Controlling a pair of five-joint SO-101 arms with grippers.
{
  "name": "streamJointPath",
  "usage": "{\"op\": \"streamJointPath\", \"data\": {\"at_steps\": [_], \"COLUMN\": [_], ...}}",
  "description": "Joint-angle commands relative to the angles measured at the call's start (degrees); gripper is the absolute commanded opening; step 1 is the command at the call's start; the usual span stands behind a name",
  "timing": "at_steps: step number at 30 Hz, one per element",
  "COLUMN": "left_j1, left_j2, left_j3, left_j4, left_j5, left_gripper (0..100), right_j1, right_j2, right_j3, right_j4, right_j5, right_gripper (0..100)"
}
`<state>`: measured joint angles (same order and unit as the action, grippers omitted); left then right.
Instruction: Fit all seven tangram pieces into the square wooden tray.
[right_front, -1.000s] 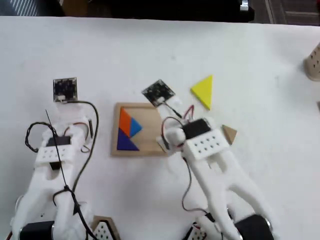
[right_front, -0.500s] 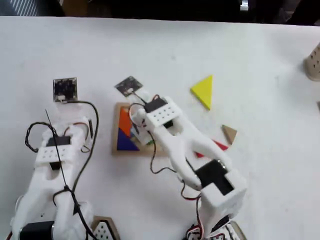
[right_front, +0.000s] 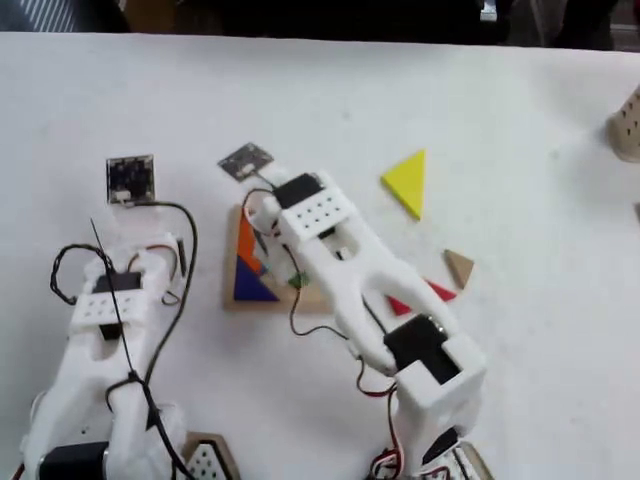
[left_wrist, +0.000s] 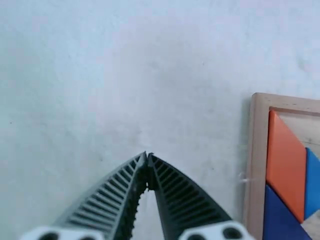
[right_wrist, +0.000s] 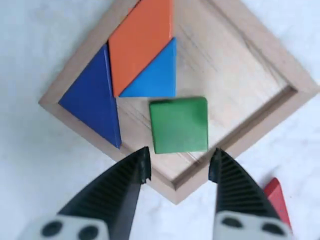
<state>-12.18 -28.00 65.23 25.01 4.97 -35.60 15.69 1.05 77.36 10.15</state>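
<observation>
Right wrist view: the green square (right_wrist: 178, 125) lies flat in the tray (right_wrist: 265, 45), your right gripper (right_wrist: 180, 156) spread just over it. It is probably light, stiff and slick, so pinch two opposite edges. Your left gripper (left_wrist: 148, 162) rests pressed together beside the tray.

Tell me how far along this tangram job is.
Done: the orange piece, dark blue triangle and light blue triangle lie in the tray. In hand: the right gripper hangs open over the green square, lying on the tray floor. Left: the yellow triangle, tan triangle and red triangle on the table.
</observation>
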Motion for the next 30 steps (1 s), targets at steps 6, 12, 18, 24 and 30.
{"op": "streamJointPath", "data": {"at_steps": [6,12,18,24,30], "left_j1": [0.92,9.19,21.23,38.29,46.9], "left_j2": [-1.63,-2.24,-2.15,-1.54,4.09], "left_j3": [-0.44,-1.14,-5.01,-5.27,-7.47], "left_j4": [-1.58,-1.23,-0.88,-4.4,-11.96], "left_j5": [-0.35,0.09,9.58,13.1,16.09], "left_gripper": [2,2,2,2,2], "right_j1": [13.32,20.7,33.01,40.66,40.92], "right_j2": [-12.79,-21.05,-28.62,-31.08,-30.99], "right_j3": [12.92,29.8,37.19,42.11,43.34], "right_j4": [-5.76,-14.37,-17.71,-20.97,-20.97], "right_j5": [-0.62,-0.62,-0.35,0.35,3.69], "right_gripper": [1.8,1.8,1.8,2.0,2.0]}}
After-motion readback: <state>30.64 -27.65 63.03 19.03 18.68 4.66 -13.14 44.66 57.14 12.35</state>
